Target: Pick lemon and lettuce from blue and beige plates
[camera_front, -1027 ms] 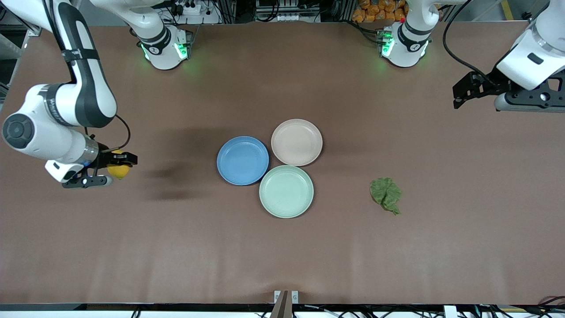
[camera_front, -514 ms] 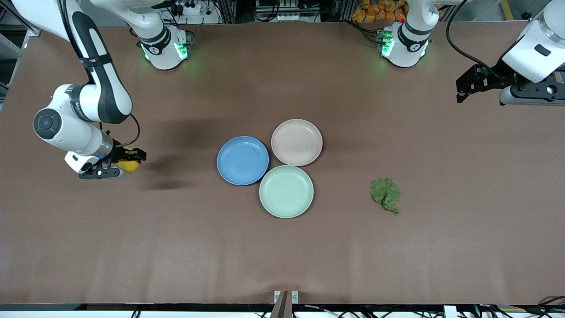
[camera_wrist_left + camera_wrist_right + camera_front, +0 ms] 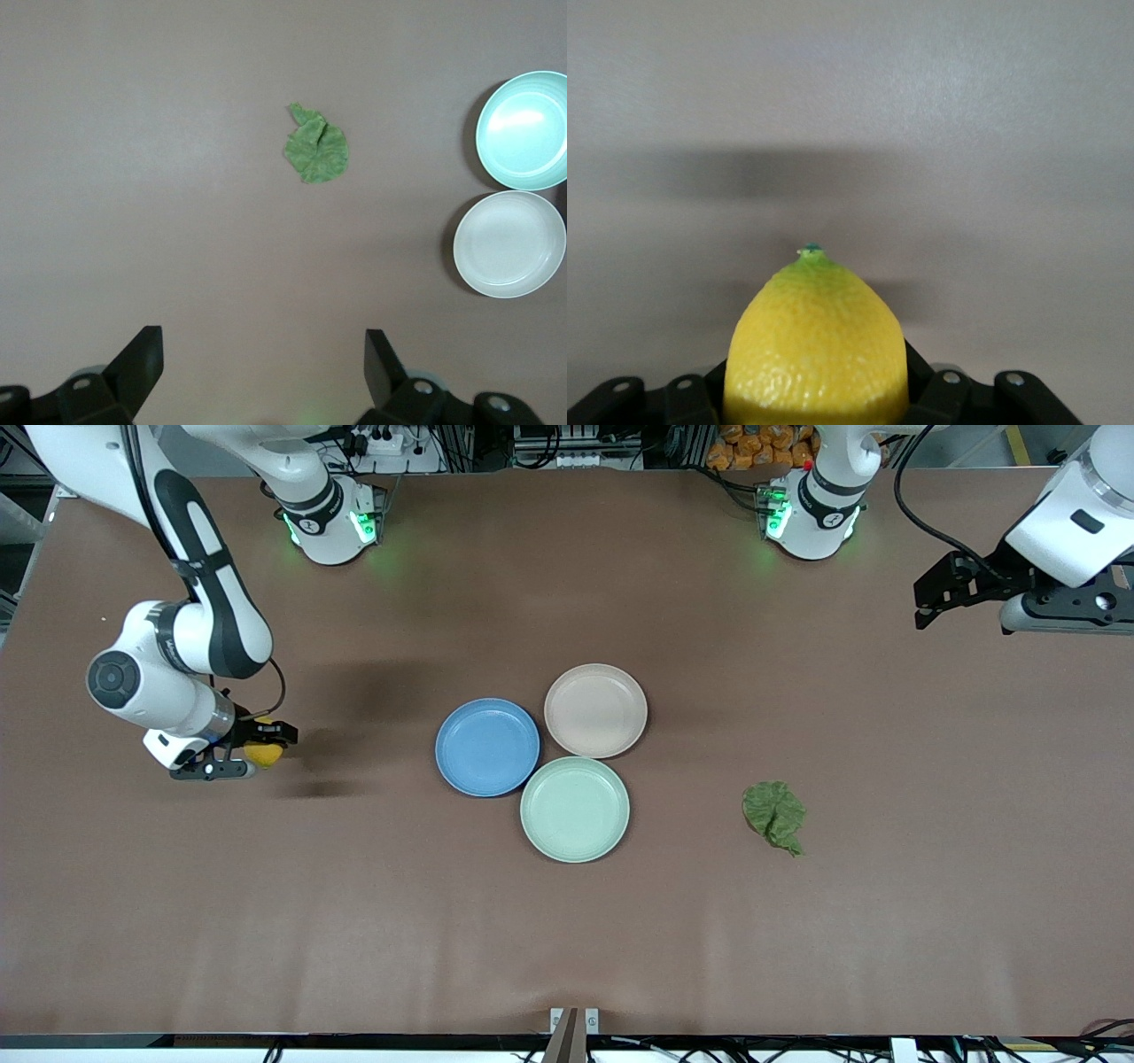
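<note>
Three plates are grouped at the middle of the counter, touching or nearly so: the blue plate, the beige plate and a mint-green plate. Nothing is seen in any of them. The lemon is pinched in the right hand, held over bare counter toward the right arm's end, well apart from the plates. The lettuce lies flat on the counter toward the left arm's end, outside the plates. The left hand is held spread and empty above the counter's edge at that end.
</note>
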Controlling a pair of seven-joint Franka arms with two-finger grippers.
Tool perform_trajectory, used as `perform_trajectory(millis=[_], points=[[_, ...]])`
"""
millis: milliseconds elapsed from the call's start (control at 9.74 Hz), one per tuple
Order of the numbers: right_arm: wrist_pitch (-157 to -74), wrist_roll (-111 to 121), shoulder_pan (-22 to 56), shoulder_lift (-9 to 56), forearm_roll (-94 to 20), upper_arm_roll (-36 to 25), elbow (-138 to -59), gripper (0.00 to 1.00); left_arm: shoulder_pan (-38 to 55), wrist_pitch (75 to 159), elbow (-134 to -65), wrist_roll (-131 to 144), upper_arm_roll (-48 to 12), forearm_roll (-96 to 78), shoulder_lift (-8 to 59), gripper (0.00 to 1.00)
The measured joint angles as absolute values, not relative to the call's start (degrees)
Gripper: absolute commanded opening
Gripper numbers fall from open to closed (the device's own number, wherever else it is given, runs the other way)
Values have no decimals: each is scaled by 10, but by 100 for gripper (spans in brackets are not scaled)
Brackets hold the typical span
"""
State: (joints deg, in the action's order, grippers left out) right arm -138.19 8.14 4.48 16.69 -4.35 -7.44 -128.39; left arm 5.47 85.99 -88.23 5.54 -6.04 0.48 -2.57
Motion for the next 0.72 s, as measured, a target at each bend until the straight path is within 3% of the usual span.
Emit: perform_trajectory(millis=[719], points=[[-1433, 81, 43, 225, -44, -74, -1284, 37, 54, 859, -882, 55, -65, 5, -26, 100]])
